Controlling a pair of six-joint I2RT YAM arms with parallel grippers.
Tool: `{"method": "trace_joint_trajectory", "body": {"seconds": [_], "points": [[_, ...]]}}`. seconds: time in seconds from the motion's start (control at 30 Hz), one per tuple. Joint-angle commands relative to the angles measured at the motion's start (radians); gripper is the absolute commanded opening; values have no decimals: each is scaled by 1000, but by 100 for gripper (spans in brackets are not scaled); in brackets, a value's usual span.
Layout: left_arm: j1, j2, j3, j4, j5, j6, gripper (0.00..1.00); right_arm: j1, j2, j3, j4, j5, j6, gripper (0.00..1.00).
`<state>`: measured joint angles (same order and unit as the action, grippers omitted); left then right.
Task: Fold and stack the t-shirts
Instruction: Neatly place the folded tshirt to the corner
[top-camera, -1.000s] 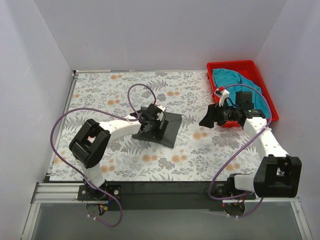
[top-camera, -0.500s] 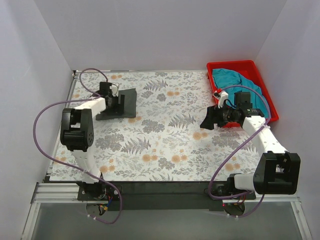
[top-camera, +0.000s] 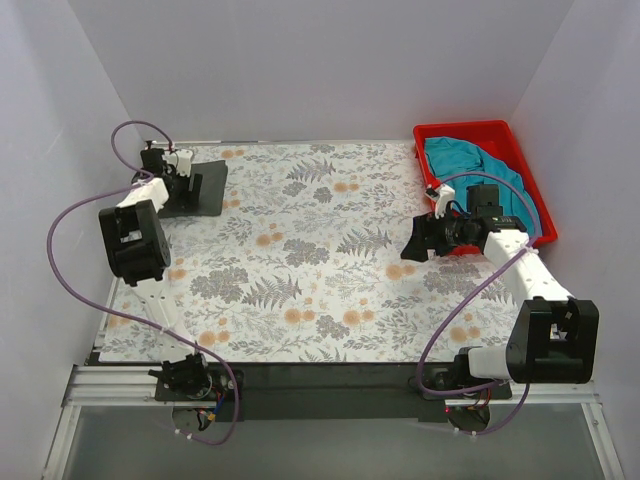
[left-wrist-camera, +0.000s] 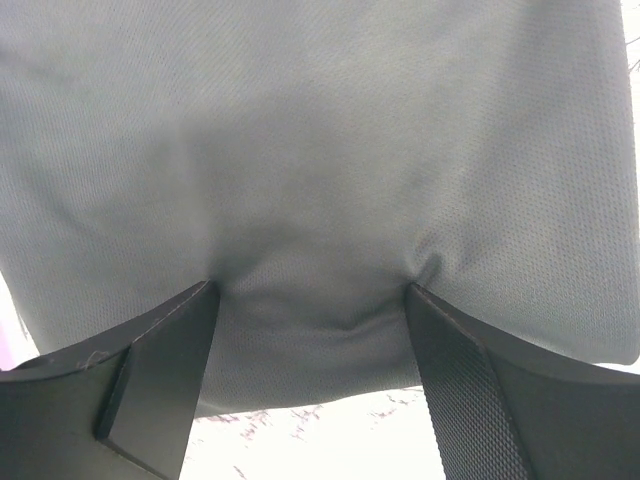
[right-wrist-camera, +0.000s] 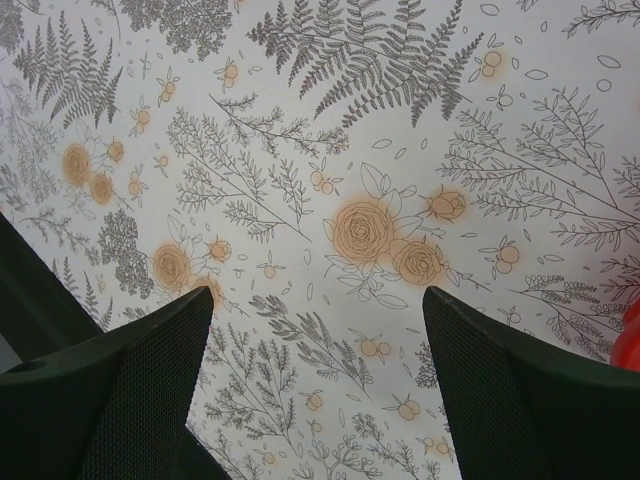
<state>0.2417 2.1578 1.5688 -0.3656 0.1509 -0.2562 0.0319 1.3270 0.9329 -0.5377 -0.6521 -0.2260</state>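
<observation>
L gripper (left-wrist-camera: 310, 300) open on folded charcoal tee (top-camera: 203, 190), far-left corner. R gripper (right-wrist-camera: 318, 310) spread wide, empty, near red bin (top-camera: 465, 128).

- Left arm (top-camera: 158, 300), at the left of the top view: slim white links with a boxy black joint housing (top-camera: 133, 240) above them.
- Right arm (top-camera: 528, 275), at the right of the top view: the same white links, with a black elbow block (top-camera: 555, 340) low in the frame.
- A thin purple cable (top-camera: 49, 250) loops loosely beside each arm.
- A white bracket (top-camera: 438, 189) with a red spot sits at the right wrist.
- Left gripper (left-wrist-camera: 310, 292) and right gripper (right-wrist-camera: 318, 297): broad matte-black fingers (right-wrist-camera: 500, 390), their inner faces finely dimpled.
</observation>
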Motion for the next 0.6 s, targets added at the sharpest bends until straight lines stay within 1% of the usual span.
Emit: {"method": "trace_joint_trajectory", "body": {"seconds": [0.0, 0.13, 0.3, 0.43, 0.57], "points": [[27, 123, -33, -108, -112, 187, 73, -6, 1, 34, -25, 9, -26, 92], [44, 131, 16, -134, -105, 193, 74, -7, -6, 34, -31, 11, -35, 93], [47, 50, 89, -173, -45, 152, 75, -6, -11, 32, -30, 2, -36, 93], [48, -9, 204, -263, 1, 112, 76, -6, -26, 38, -31, -3, -35, 94], [47, -75, 230, -338, 50, 40, 76, -6, -41, 37, -28, -9, -30, 96]]}}
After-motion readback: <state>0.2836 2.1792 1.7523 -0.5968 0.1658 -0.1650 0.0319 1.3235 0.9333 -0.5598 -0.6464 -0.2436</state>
